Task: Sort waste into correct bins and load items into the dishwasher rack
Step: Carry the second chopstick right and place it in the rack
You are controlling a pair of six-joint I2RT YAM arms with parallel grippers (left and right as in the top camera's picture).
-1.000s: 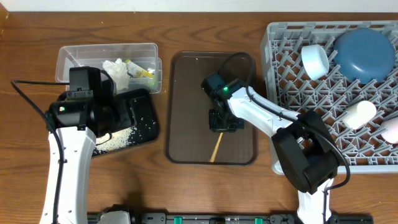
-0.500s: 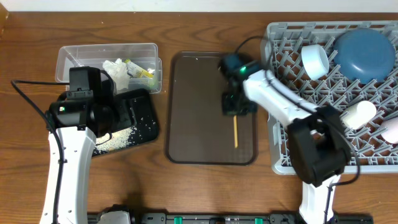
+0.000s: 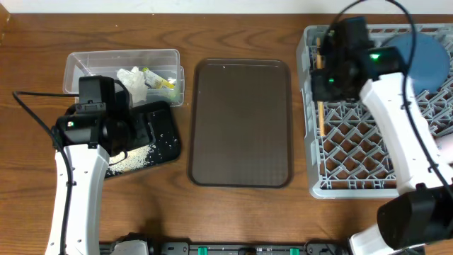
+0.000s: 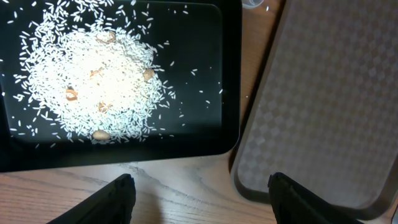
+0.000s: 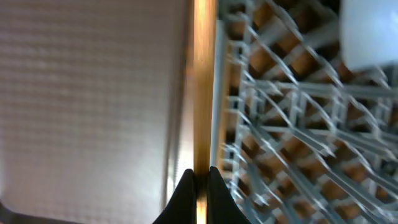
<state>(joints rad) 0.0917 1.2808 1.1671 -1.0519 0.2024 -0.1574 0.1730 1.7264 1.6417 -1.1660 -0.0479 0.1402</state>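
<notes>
My right gripper (image 3: 327, 78) is shut on a thin wooden chopstick (image 3: 320, 117) and holds it over the left edge of the grey dishwasher rack (image 3: 354, 149). In the right wrist view the chopstick (image 5: 202, 81) runs straight out from the closed gripper (image 5: 200, 177), along the rack's rim (image 5: 292, 124). A dark blue dish (image 3: 428, 49) lies in the rack's far right corner. My left gripper (image 4: 202, 199) is open and empty, just past the near edge of the black tray (image 4: 211, 130) that holds the rice (image 4: 93, 81). The clear tub (image 3: 92, 67) holds tissue (image 3: 131, 76) and the wrapper (image 3: 159, 81).
The dark brown serving tray (image 3: 241, 120) lies between the bins and the rack with nothing on it; its corner shows in the left wrist view (image 4: 323, 93). A white cup (image 5: 373, 31) lies in the rack. Some rice (image 3: 134, 157) lies at the black tray's near edge.
My right gripper has carried the chopstick from the brown tray up and to the right, to the rack's left edge. The left arm has not moved.
</notes>
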